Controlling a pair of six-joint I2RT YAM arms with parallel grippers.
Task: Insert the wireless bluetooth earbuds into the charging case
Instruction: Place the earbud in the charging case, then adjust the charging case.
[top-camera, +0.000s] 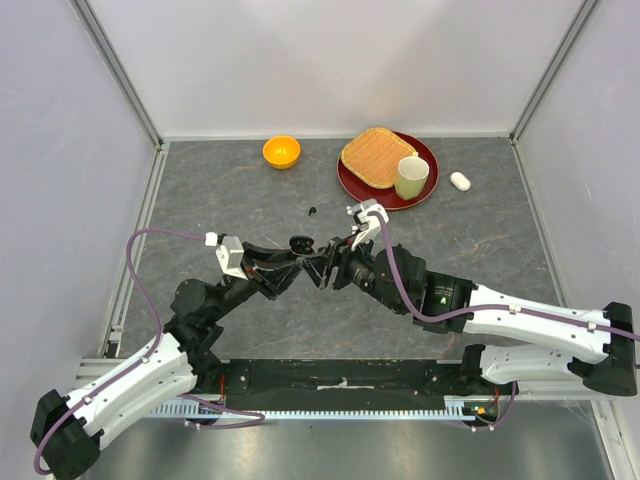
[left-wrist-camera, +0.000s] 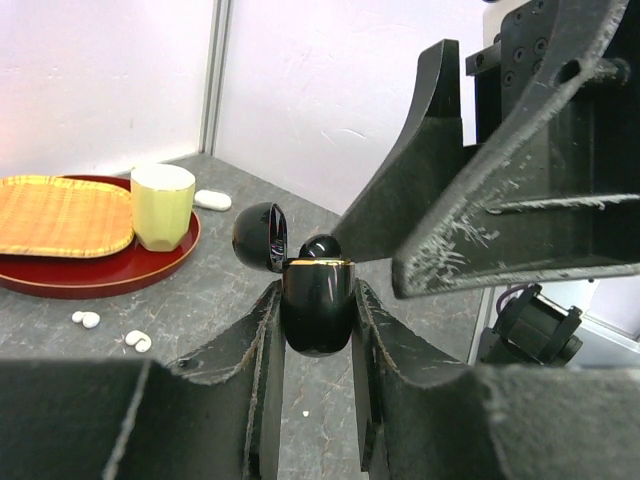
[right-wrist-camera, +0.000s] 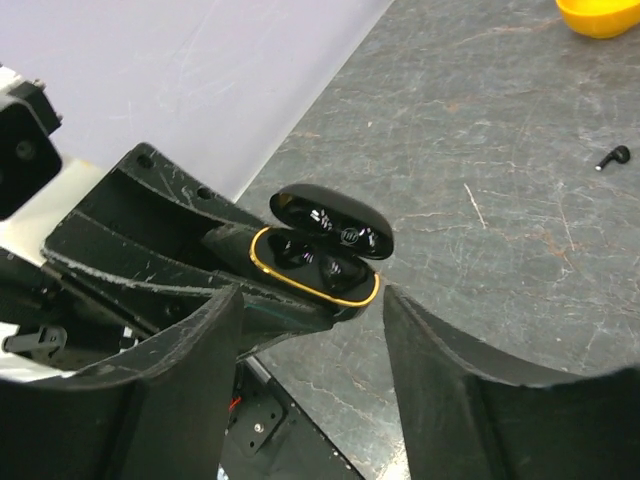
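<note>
My left gripper (left-wrist-camera: 317, 295) is shut on the black charging case (left-wrist-camera: 318, 315), holding it upright above the table with its lid (left-wrist-camera: 260, 235) swung open. A black earbud (left-wrist-camera: 320, 247) pokes above the case's gold rim. In the right wrist view the case (right-wrist-camera: 315, 265) shows glossy dark shapes in its wells. My right gripper (right-wrist-camera: 312, 300) hangs just over the case, open and empty. Another black earbud (right-wrist-camera: 614, 157) lies on the table beyond it. Two white earbuds (left-wrist-camera: 86, 319) (left-wrist-camera: 137, 340) lie near the red plate. From above, both grippers (top-camera: 300, 248) (top-camera: 332, 262) meet at mid-table.
A red plate (top-camera: 352, 185) at the back carries a woven mat (top-camera: 375, 155) and a pale green cup (top-camera: 411, 177). A white oval case (top-camera: 460, 181) lies to its right. An orange bowl (top-camera: 281, 151) stands at the back, left of the plate. White walls close in three sides.
</note>
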